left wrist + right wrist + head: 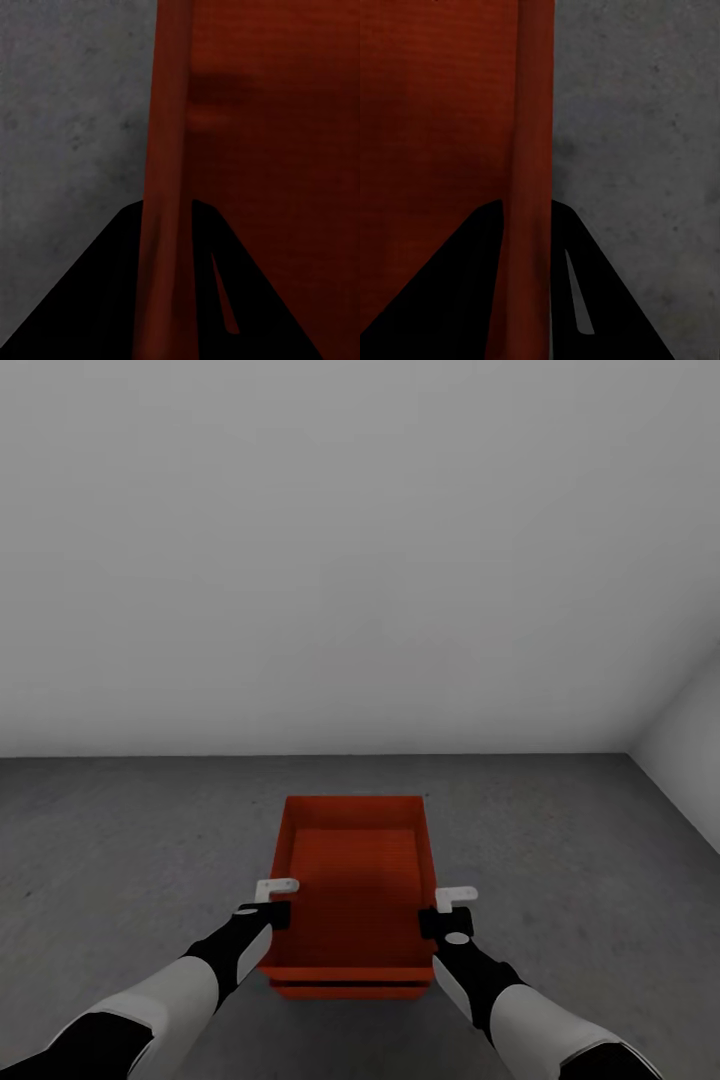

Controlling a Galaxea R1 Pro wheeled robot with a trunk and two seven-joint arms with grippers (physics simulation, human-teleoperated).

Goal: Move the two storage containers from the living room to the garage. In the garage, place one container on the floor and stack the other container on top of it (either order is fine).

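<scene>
Lowering the red-orange rectangular open-top storage container (355,880) squarely into the matching bin whose rim (350,990) shows just beneath its near edge calls for both arms to keep it level and descend together over the dark grey mottled concrete floor (120,840) by the light grey wall (360,560). The left end effector (270,900) and right end effector (448,908) each grasp a long side wall. Each wrist view shows the thin wall (169,187) (532,187) pinched between dark fingers, a detail too small in the head view, which alone shows the alignment of both bins.
</scene>
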